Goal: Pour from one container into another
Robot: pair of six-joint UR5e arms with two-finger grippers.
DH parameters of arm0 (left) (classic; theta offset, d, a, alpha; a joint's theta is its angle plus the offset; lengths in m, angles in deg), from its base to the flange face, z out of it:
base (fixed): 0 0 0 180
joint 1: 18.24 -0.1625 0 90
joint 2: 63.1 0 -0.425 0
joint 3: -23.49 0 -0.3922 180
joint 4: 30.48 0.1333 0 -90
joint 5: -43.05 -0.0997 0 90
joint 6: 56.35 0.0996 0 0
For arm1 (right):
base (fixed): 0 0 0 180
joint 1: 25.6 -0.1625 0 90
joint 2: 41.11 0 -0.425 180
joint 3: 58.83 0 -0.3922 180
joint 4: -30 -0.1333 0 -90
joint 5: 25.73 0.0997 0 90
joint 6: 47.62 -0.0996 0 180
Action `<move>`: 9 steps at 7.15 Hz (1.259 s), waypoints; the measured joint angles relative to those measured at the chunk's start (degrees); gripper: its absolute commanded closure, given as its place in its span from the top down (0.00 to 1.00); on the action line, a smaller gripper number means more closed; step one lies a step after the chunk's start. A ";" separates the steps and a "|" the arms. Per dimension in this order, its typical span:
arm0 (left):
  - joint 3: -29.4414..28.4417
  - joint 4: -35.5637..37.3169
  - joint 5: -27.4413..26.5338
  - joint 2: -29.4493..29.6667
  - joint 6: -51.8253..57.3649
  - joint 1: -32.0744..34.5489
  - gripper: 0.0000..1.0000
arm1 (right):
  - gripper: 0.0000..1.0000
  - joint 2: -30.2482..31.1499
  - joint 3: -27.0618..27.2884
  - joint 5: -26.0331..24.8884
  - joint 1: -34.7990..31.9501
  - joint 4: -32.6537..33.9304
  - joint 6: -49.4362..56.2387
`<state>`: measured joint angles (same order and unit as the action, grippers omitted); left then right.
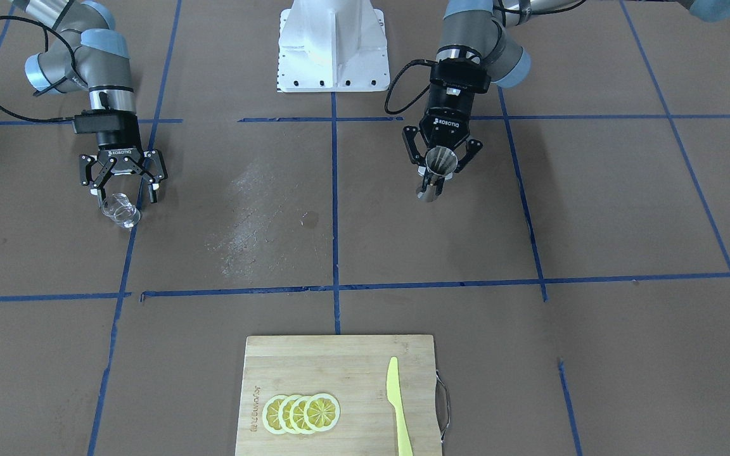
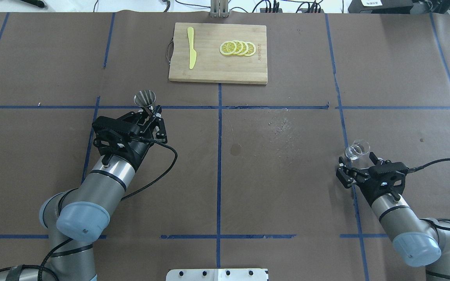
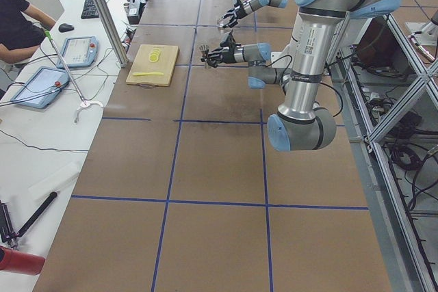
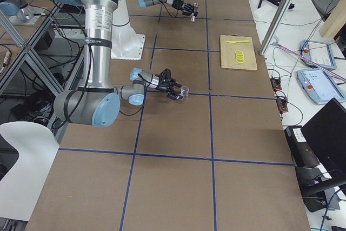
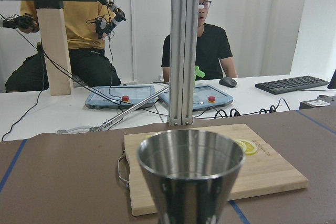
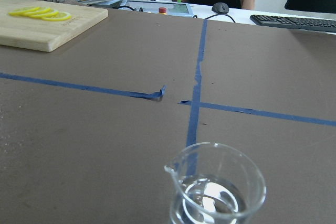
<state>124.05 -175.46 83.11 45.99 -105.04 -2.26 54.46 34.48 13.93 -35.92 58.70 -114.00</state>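
Still pre-pour: left claw (image 2: 147, 115) pinches the steel jigger (image 2: 145, 100) near the cutting board (image 2: 217, 74), right claw (image 2: 357, 162) is open at the glass beaker (image 2: 357, 150) well apart, both upright.

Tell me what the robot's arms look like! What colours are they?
Both arms are shiny silver tubes with pale blue caps at the joints. Each ends in a black two-fingered end effector, the left end effector and the right end effector, with small white "ROBOTIQ" lettering. A black cable loops along each arm to the wrist.
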 measured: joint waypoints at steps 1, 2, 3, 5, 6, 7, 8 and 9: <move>0.00 -0.02 0.01 -0.01 0.00 0.02 0.00 | 1.00 -0.46 -0.55 0.06 -0.23 -0.57 0.41; 0.00 -0.03 0.02 -0.02 0.00 0.02 0.00 | 1.00 -0.62 -0.69 0.12 -0.57 -0.81 0.87; 0.00 -0.04 0.02 -0.02 0.00 0.02 0.00 | 1.00 -0.67 -0.61 0.15 -0.91 -0.91 1.28; 0.00 -0.04 0.02 -0.02 0.00 0.02 0.00 | 1.00 -0.72 -0.54 0.12 -1.34 -0.98 1.51; -0.01 -0.04 0.00 -0.02 0.00 0.02 0.00 | 1.00 -0.76 -0.58 0.19 -1.88 -0.95 1.52; 0.00 -0.04 -0.02 -0.02 0.00 0.01 0.00 | 1.00 -0.77 -0.66 0.48 -2.74 -0.94 1.52; 0.00 -0.02 -0.02 -0.02 0.00 -0.01 0.00 | 1.00 -0.78 -0.74 1.06 -3.47 -0.91 1.52; 0.00 0.00 -0.04 -0.02 0.00 -0.02 0.00 | 1.00 -0.86 -0.80 1.61 -3.85 -0.87 1.52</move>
<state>124.04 -175.46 83.07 45.97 -105.04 -2.28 53.61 33.68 15.54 -39.77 57.83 -112.48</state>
